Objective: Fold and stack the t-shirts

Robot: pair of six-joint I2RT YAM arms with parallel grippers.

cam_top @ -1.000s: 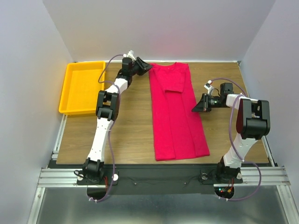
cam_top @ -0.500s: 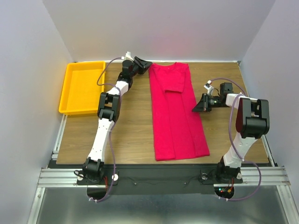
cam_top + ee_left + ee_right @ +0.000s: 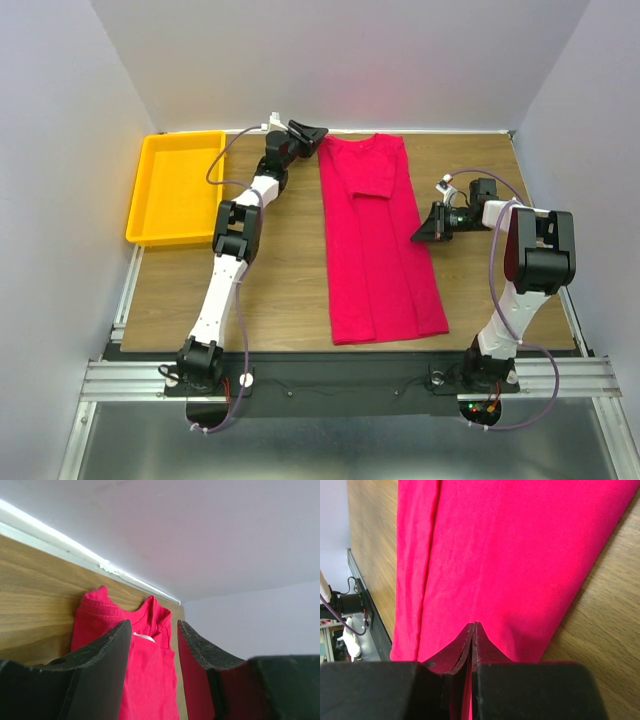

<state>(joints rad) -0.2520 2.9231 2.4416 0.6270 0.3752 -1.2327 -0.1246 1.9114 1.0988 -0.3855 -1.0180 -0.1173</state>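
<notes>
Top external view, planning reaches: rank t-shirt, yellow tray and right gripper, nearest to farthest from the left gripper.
1. t-shirt, collar just right of the left gripper
2. yellow tray, far-left corner
3. right gripper, at the t-shirt's right edge

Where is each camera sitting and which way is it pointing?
Top external: above and behind the arm bases, looking down on table, yellow tray, red t-shirt; both arms show.
Left wrist: low by the far edge, facing the shirt's collar; its open jaws show.
Right wrist: close above the shirt, facing down onto it; its shut jaws show.
All three share the shirt.
</notes>
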